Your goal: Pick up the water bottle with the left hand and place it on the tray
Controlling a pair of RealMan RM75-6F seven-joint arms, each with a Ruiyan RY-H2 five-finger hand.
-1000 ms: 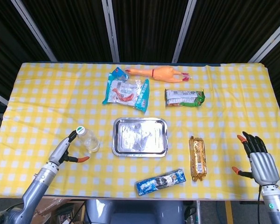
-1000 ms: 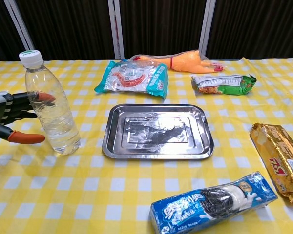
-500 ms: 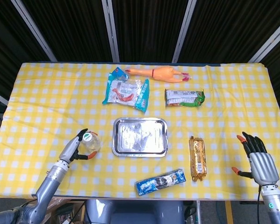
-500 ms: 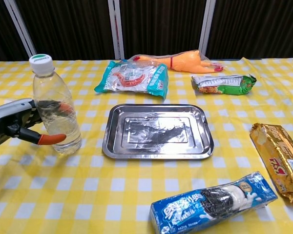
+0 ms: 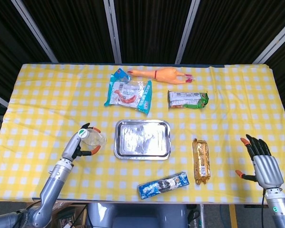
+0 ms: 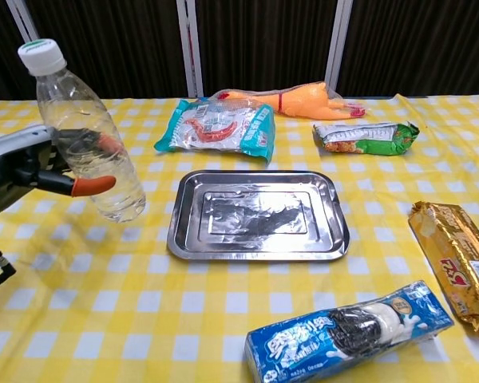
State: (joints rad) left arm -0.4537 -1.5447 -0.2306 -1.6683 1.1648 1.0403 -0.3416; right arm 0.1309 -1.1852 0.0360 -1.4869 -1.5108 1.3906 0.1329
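The left hand (image 6: 24,169) grips the water bottle (image 6: 86,137), its fingers wrapped round the clear body; the bottle is lifted off the yellow checked tablecloth (image 6: 144,319), tilted with its cap leaning left, just left of the tray (image 6: 258,214). The right hand (image 5: 262,165) hangs at the table's right edge, fingers spread and holding nothing. Nearest lie a blue cookie pack (image 6: 350,329) and a gold biscuit pack (image 6: 457,260); beyond the tray, a teal snack bag (image 6: 217,128), a green packet (image 6: 366,136) and a rubber chicken (image 6: 291,102).
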